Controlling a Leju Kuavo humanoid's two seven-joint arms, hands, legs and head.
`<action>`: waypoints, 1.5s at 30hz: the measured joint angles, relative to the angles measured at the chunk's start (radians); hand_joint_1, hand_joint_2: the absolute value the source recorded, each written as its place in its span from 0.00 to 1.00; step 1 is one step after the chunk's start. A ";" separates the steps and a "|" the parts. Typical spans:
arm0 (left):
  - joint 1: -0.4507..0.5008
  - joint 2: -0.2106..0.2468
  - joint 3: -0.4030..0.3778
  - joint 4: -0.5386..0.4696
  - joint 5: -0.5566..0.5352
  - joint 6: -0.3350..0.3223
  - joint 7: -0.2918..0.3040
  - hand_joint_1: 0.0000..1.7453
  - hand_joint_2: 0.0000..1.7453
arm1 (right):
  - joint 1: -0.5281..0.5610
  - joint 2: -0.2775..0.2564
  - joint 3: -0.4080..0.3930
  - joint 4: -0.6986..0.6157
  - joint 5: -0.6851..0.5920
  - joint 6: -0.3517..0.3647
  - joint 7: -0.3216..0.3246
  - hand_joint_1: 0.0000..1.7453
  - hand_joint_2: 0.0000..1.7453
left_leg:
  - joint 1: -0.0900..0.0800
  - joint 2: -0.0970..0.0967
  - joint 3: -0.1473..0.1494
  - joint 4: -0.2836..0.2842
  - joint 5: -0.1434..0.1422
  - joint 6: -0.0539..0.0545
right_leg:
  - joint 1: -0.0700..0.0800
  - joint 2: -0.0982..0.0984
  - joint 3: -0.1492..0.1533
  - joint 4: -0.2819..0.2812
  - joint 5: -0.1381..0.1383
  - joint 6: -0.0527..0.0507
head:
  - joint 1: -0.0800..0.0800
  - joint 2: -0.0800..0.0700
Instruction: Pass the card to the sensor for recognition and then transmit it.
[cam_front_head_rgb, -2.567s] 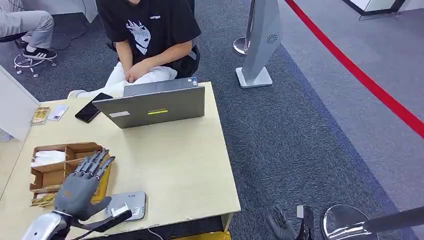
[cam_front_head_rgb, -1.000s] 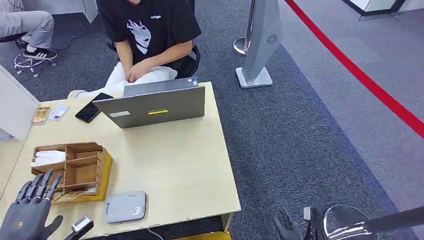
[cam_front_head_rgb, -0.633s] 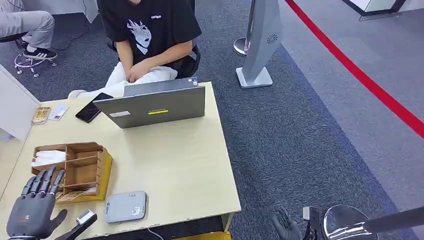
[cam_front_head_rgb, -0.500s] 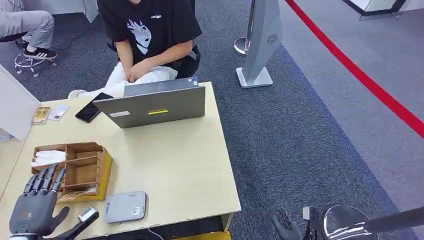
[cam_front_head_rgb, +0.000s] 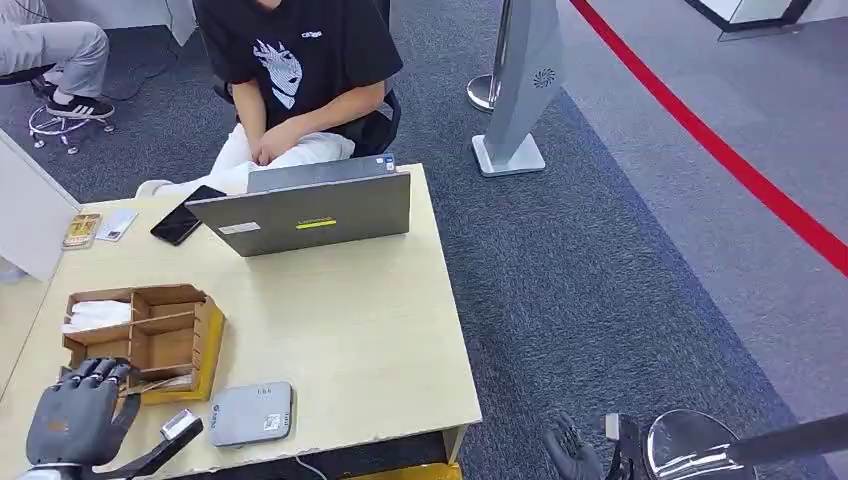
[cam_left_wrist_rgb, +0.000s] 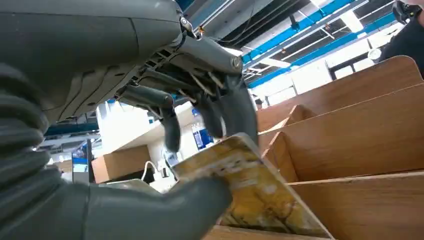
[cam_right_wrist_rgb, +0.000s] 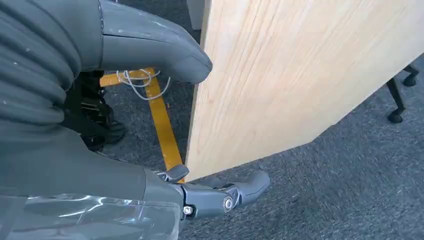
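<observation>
Left hand has its thumb and fingers pinching the yellow card at the near edge of the wooden organizer, so I can lift it out cleanly. I've got the grey sensor just beside. My right hand hangs idle off the table, fingers loosely apart.

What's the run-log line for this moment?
phase: picking card | left hand: grips card at wooden organizer | right hand: hanging beside table, holds nothing | sensor: untouched
</observation>
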 joint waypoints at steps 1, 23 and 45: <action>0.000 0.000 0.000 0.000 0.000 0.000 0.000 1.00 1.00 | 0.000 0.000 0.000 0.000 0.000 -0.003 -0.002 0.00 1.00 | 0.000 0.000 0.000 0.000 0.000 0.000 | 0.000 0.000 0.000 0.000 0.000 0.000 | 0.000 0.000; -0.204 -0.002 -0.077 -0.266 0.010 0.032 -0.046 1.00 1.00 | 0.000 0.004 0.001 -0.006 0.006 -0.020 0.003 0.00 1.00 | 0.000 -0.001 0.000 0.000 0.002 0.001 | 0.000 -0.002 0.000 0.000 0.001 0.000 | 0.000 0.000; -0.626 0.064 -0.132 0.005 -0.027 -0.134 0.086 0.00 1.00 | -0.019 -0.001 0.059 0.054 0.018 -0.043 -0.005 0.00 1.00 | 0.000 0.000 -0.002 0.000 0.004 -0.001 | 0.000 0.001 -0.004 0.002 0.004 -0.002 | 0.000 0.000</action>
